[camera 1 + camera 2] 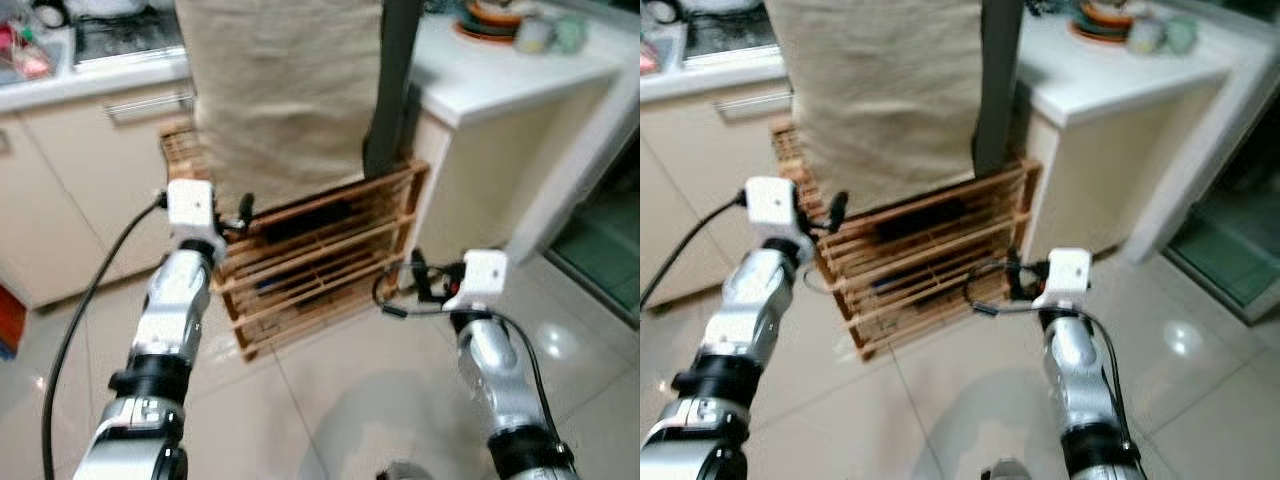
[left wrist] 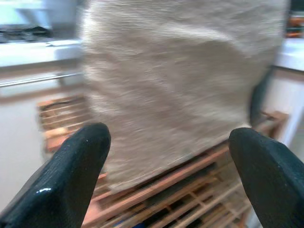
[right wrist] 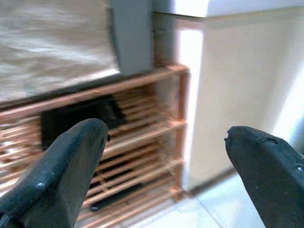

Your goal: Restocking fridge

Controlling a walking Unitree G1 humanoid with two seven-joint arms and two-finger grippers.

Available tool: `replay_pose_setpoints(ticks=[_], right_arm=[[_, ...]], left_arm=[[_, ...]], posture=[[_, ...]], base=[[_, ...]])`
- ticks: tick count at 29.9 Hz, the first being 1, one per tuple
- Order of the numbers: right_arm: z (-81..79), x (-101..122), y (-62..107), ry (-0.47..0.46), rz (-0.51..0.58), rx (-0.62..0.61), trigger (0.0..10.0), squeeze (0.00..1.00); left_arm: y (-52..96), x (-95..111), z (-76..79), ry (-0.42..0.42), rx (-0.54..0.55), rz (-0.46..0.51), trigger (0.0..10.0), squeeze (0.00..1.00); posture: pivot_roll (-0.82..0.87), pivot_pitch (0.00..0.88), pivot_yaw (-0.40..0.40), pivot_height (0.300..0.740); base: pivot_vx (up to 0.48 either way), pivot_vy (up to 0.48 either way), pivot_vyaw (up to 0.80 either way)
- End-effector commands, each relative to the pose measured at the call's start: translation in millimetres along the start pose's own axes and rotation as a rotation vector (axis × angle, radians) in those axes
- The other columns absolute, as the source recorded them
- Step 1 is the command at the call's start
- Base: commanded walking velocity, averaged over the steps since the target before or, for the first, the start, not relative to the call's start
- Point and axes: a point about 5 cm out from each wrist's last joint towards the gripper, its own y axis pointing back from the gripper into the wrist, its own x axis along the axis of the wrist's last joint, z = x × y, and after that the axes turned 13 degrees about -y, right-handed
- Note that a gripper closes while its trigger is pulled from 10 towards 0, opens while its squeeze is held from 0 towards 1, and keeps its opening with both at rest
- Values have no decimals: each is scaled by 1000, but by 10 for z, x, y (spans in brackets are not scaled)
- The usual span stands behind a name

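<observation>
Reaching forward side by side, both silver arms are up over the pale tiled floor [image 1: 330,400], and both sets of jaws are spread wide with nothing between them. The left gripper [image 2: 171,166] is the nearer one to what lies ahead, its black fingers [image 2: 71,166] aimed straight at the hanging beige woven cloth [image 1: 285,90]. The right gripper [image 3: 166,166] sits lower and further out, looking at the low slatted wooden rack [image 1: 320,255] and its right-hand post beside the cream cabinet side.

Just beyond the jaws, that rack stands on the floor, its slats running left to right, with dark flat items on its shelves that I can't identify. The cloth drapes over the dark grey fridge on its top. Further back is the white counter [image 1: 500,75] with stacked dishes. The fridge is covered and nothing's in hand, so my guess is it's still approach work.
</observation>
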Motion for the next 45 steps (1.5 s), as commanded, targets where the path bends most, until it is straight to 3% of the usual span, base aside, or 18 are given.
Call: replay_pose_setpoints(ticks=[1, 11, 20, 24, 34, 45], right_arm=[[14, 53, 12, 8, 31, 7, 10000, 0], [31, 78, 122, 12, 61, 14, 10000, 0], [-50, 151, -32, -7, 71, 20, 10000, 0], [-51, 168, -57, -8, 72, 21, 10000, 0], [-94, 157, -19, -21, 105, 1, 10000, 0], [-126, 237, -91, 4, 126, 47, 10000, 0]], left_arm=[[2, -18, 35, -11, -12, -11, 10000, 0], [38, -78, -34, -9, 11, -34, 10000, 0], [-10, -75, 0, 6, 9, -36, 10000, 0], [-50, 24, 42, 12, 1, 13, 10000, 0], [65, -47, -32, -78, -5, 25, 10000, 0], [80, -7, -10, -73, 23, 58, 10000, 0]], posture=[[-185, 0, 49, 740], [-157, 0, 38, 740], [-186, 0, 49, 740], [-199, 0, 51, 740], [-178, 0, 49, 740], [-147, 0, 5, 740]], base=[[0, 461, -731], [0, 467, -708], [0, 472, -700], [0, 472, -702], [0, 474, -699], [0, 379, -457]])
